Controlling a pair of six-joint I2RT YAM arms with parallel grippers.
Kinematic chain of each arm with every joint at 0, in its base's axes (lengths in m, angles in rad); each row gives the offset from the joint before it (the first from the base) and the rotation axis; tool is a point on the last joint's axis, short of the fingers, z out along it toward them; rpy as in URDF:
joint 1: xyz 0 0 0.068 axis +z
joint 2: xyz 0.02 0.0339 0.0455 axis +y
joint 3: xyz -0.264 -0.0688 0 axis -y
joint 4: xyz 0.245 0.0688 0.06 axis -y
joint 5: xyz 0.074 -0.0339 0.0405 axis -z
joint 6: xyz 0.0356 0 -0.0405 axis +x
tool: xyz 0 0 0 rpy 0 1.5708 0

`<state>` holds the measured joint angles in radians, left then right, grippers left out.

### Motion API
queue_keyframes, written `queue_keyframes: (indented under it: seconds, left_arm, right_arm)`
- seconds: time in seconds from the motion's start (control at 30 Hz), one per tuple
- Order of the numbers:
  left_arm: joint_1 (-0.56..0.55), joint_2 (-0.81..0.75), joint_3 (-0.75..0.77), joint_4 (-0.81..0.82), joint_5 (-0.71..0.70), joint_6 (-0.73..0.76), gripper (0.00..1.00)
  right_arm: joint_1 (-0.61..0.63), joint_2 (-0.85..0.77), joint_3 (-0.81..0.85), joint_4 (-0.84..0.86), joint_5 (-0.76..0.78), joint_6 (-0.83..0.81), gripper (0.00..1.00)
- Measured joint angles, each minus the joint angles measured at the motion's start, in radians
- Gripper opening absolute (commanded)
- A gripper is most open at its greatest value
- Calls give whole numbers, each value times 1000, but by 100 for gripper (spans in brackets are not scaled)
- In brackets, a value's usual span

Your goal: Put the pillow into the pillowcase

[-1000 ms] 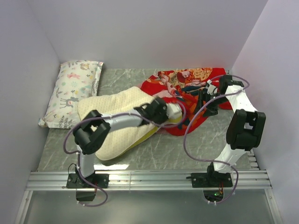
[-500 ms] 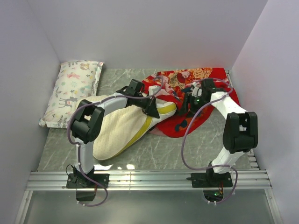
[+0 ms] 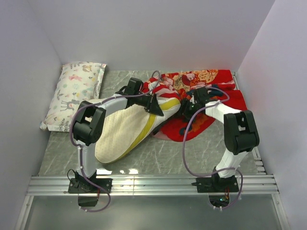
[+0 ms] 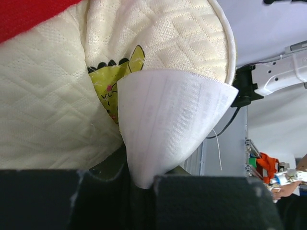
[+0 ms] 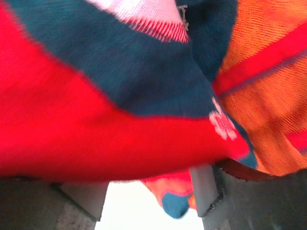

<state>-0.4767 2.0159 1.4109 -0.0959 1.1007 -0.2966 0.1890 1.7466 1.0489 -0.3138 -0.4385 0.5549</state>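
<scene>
The cream quilted pillow (image 3: 122, 132) lies slanted across the middle of the table, its yellow edge band facing right. My left gripper (image 3: 154, 106) is at the pillow's far right end, which rests against the red pillowcase (image 3: 211, 79). In the left wrist view the gripper (image 4: 141, 181) is shut on the pillow's white tag (image 4: 168, 124), beside the yellow logo (image 4: 115, 84). My right gripper (image 3: 191, 104) is in the pillowcase's folds. Its fingers (image 5: 207, 189) stand apart, with red fabric (image 5: 96, 143) draped over them and a small flap hanging between.
A white animal-print pillow (image 3: 76, 93) lies at the back left against the wall. White walls enclose the marble tabletop (image 3: 168, 153) on three sides. An aluminium rail (image 3: 153, 184) carrying both arm bases runs along the near edge.
The left arm raised and turned its gripper, lifting the pillow's right end. The right gripper moved left from the pillowcase's right end into its middle folds.
</scene>
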Motion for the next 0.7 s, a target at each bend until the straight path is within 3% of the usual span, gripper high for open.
queue_keyframes:
  seconds: [0.07,0.13,0.23,0.3,0.33,0.5,0.7]
  left_arm:
    - [3,5,0,13,7,-15,0]
    - [5,10,0,21,11,-25,0]
    - [7,10,-3,28,12,-33,0]
    - [8,10,-5,24,8,-30,0]
    - [10,10,-6,17,2,-26,0]
    - [11,10,-5,-68,-112,31,0]
    - [-8,28,66,-172,-318,96,0]
  right_arm:
    - [27,35,9,15,34,33,70]
    - [39,64,18,27,51,63,63]
    - [42,101,54,29,85,87,28]
    - [39,119,67,27,98,80,15]
    - [35,119,67,19,98,69,0]
    - [-12,70,69,-84,53,-45,0]
    - [-40,-114,78,-258,-55,-229,0]
